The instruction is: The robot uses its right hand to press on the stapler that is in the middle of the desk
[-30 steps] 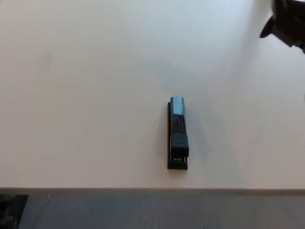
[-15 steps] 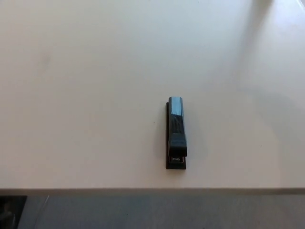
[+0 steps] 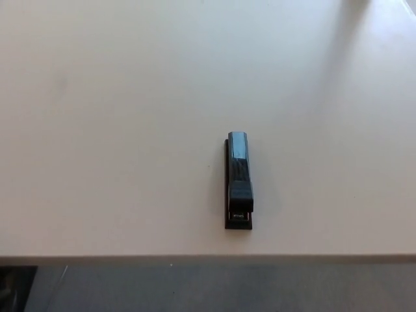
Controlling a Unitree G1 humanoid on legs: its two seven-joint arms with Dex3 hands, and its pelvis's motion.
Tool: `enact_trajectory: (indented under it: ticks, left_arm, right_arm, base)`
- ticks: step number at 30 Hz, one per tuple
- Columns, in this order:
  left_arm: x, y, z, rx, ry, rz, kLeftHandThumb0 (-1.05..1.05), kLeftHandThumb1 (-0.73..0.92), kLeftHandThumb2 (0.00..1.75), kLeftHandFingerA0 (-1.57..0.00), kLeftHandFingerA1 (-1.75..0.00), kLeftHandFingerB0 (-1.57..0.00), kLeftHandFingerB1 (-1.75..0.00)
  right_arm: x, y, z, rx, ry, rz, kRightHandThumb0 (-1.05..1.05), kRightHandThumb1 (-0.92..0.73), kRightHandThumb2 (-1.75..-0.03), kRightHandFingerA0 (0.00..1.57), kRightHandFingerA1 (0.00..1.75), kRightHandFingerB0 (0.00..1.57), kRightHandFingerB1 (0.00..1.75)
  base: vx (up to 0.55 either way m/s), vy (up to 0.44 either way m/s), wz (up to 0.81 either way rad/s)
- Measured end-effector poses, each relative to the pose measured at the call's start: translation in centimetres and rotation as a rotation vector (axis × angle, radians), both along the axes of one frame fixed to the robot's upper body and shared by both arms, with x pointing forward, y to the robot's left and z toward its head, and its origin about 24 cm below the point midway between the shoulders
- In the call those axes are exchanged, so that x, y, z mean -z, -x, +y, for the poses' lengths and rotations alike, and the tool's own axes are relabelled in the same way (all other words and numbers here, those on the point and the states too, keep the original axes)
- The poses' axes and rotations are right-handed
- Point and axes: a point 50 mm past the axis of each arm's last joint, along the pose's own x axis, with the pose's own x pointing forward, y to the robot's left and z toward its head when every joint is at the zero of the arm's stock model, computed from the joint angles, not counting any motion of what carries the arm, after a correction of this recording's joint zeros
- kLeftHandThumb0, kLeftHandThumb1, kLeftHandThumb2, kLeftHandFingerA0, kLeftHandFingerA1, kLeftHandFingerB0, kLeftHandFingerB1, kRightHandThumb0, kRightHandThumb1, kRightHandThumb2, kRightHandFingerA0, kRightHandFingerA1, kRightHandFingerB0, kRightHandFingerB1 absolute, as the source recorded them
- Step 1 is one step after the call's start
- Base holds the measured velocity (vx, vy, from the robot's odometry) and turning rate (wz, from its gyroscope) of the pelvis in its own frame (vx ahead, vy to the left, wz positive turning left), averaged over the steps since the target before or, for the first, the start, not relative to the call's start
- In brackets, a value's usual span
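One black stapler point(image 3: 239, 181) on the pale desk point(image 3: 117, 130), perhaps unlabelled; hands out of view

Most of the view is filled by a pale, cream-coloured desk top point(image 3: 130, 117) — smooth and evenly lit, with a brighter patch toward the upper right. Below its front edge, grey floor point(image 3: 214, 286) is seen.

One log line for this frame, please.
stapler: flat on desk, near front edge, untouched | left robot hand: not in view | right robot hand: not in view | press: not underway
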Motion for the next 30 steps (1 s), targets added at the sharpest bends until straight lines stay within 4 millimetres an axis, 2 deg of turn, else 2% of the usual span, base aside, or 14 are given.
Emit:
enact_trajectory:
  ticks: [3, 9, 12, 13, 14, 15, 17, 18, 19, 21, 26, 27, 28, 30]
  left_arm:
    - [0.0, 0.0, 0.0, 0.001, -0.001, 0.0, -0.36, 0.62, 1.17, -0.06, -0.51, -0.04, -0.51]
    - [0.0, -0.1, 0.0, 0.001, -0.001, 0.001, -0.36, 0.63, 1.17, -0.06, -0.52, -0.05, -0.51]
    - [-0.1, -0.2, 0.0, 0.0, -0.002, 0.003, -0.36, 0.62, 1.17, -0.07, -0.52, -0.05, -0.51]
    - [-0.1, -0.2, 0.0, 0.0, -0.003, 0.004, -0.36, 0.63, 1.17, -0.07, -0.52, -0.05, -0.51]
    - [-0.1, -0.2, 0.0, 0.0, -0.004, 0.005, -0.36, 0.63, 1.17, -0.06, -0.51, -0.04, -0.51]
    - [-0.1, -0.3, 0.0, 0.0, -0.008, 0.007, -0.35, 0.63, 1.17, -0.06, -0.51, -0.04, -0.51]
    - [-0.1, -0.3, 0.0, 0.0, -0.011, 0.008, -0.35, 0.63, 1.17, -0.06, -0.51, -0.04, -0.51]
    - [-0.1, -0.3, 0.0, 0.001, -0.013, 0.009, -0.35, 0.63, 1.18, -0.06, -0.52, -0.04, -0.51]
    - [-0.1, -0.3, 0.0, 0.0, -0.013, 0.01, -0.35, 0.64, 1.18, -0.06, -0.52, -0.04, -0.51]
    - [-0.1, -0.3, 0.0, 0.0, -0.015, 0.012, -0.35, 0.64, 1.18, -0.06, -0.52, -0.05, -0.51]
    - [-0.1, -0.4, 0.0, 0.002, -0.018, 0.013, -0.36, 0.63, 1.17, -0.06, -0.51, -0.05, -0.51]
    - [-0.1, -0.4, 0.0, 0.002, -0.02, 0.014, -0.36, 0.63, 1.17, -0.06, -0.52, -0.05, -0.51]
    - [-0.1, -0.4, 0.0, 0.002, -0.021, 0.014, -0.36, 0.63, 1.17, -0.06, -0.51, -0.05, -0.51]
    - [-0.2, -0.4, 0.0, 0.003, -0.021, 0.015, -0.36, 0.63, 1.17, -0.06, -0.51, -0.05, -0.51]
  right_arm:
    - [2.3, 0.1, 0.1, 0.011, -0.046, 0.094, -0.2, -0.7, -0.81, 1.09, 1.32, 0.85, 1.17]
    - [7.6, 0.8, 1.1, 0.039, -0.136, 0.343, -0.22, -0.74, -0.8, 1.03, 1.46, 0.83, 1.27]
    - [11.0, 1.6, 2.6, 0.037, -0.199, 0.5, -0.22, -0.76, -0.64, 0.87, 1.56, 0.71, 1.1]
    - [11.9, 1.8, 3.0, 0.034, -0.223, 0.534, -0.23, -0.74, -0.62, 0.83, 1.5, 0.67, 0.92]
    - [12.9, 2.1, 3.6, 0.028, -0.248, 0.575, -0.08, -0.61, -0.69, 0.73, 1.54, 0.64, 1.08]
    - [13.9, 2.2, 4.3, 0.015, -0.269, 0.629, -0.17, -0.73, -0.63, 0.69, 1.54, 0.65, 1.05]
    - [15.2, 2.3, 5.3, -0.011, -0.285, 0.704, -0.2, -0.75, -0.62, 0.71, 1.5, 0.7, 0.96]
    - [15.6, 2.3, 5.7, -0.019, -0.288, 0.732, -0.22, -0.74, -0.66, 0.72, 1.52, 0.67, 1.03]
    - [16.0, 2.4, 6.0, -0.027, -0.291, 0.76, -0.25, -0.74, -0.65, 0.76, 1.46, 0.68, 0.89]
    - [16.8, 2.4, 6.7, -0.042, -0.306, 0.807, -0.19, -0.78, -0.64, 0.69, 1.31, 0.62, 0.94]
    - [18.4, 2.5, 8.5, -0.096, -0.346, 0.913, -0.26, -0.75, -0.62, 0.84, 1.11, 0.64, 0.66]
    - [18.7, 2.4, 8.9, -0.113, -0.355, 0.936, -0.31, -0.74, -0.62, 0.9, 1.07, 0.66, 0.69]
    - [19.0, 2.4, 9.2, -0.134, -0.353, 0.963, -0.27, -0.73, -0.61, 0.95, 1.1, 0.67, 0.93]
    - [19.4, 2.1, 10.0, -0.197, -0.33, 1.031, -0.27, -0.73, -0.61, 0.95, 1.1, 0.67, 0.93]
  base:
    - [0.0, 0.0, 0.0]
    - [0.0, 0.0, 0.0]
    - [0.0, 0.0, 0.0]
    - [0.0, 0.0, 0.0]
    - [0.0, 0.0, 0.0]
    - [0.0, 0.0, 0.0]
    - [0.0, 0.0, 0.0]
    - [0.0, 0.0, 0.0]
    - [0.0, 0.0, 0.0]
    - [0.0, 0.0, 0.0]
    - [0.0, 0.0, 0.0]
    - [0.0, 0.0, 0.0]
    - [0.0, 0.0, 0.0]
    - [0.0, 0.0, 0.0]
